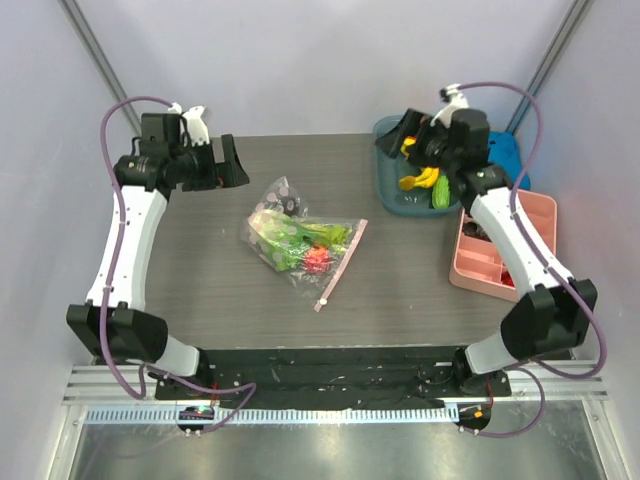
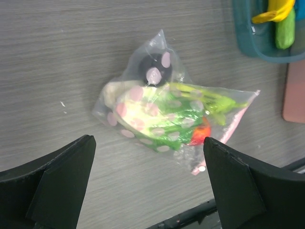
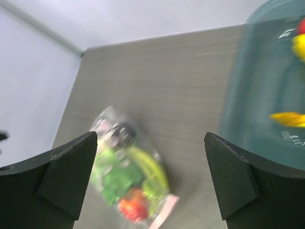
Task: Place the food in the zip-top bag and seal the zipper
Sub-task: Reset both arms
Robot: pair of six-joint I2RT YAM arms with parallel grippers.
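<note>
On the tabletop (image 1: 200, 280), between the two arms and closer to their bases than either gripper, lies the zip-top bag (image 1: 300, 240) (image 2: 167, 114) (image 3: 128, 176). It is crumpled, and no gripper touches it. The food is inside it: a leafy green lettuce (image 1: 290, 250) (image 2: 176, 121), a pale white-green stalk (image 2: 143, 107) and a small red fruit (image 1: 318, 262) (image 2: 200, 133) (image 3: 132, 207). The fruit sits at the end nearest the pink zipper (image 1: 342, 265) (image 2: 233, 126) (image 3: 164, 210). The zipper runs along the bag edge that faces the right arm; whether it is pressed closed cannot be told. A dark round thing (image 1: 290, 203) (image 2: 152, 71) shows at the bag's opposite corner, the one closest to the left gripper.

The left gripper (image 1: 236, 162) (image 2: 147, 143) hangs above the tabletop with its fingers spread wide and nothing between them. The bag is below it, to its right and well apart.

The right gripper (image 1: 398, 135) (image 3: 150, 136) is likewise spread and empty. It is poised over the left rim of a teal bin (image 1: 385, 190) (image 2: 243, 43) (image 3: 248, 95) that holds yellow bananas (image 1: 415, 182) (image 2: 274, 12) (image 3: 288, 118). The bag lies to this gripper's left. A pink tray (image 1: 540, 215) (image 2: 295, 90) sits to this gripper's right, beside the bin.
</note>
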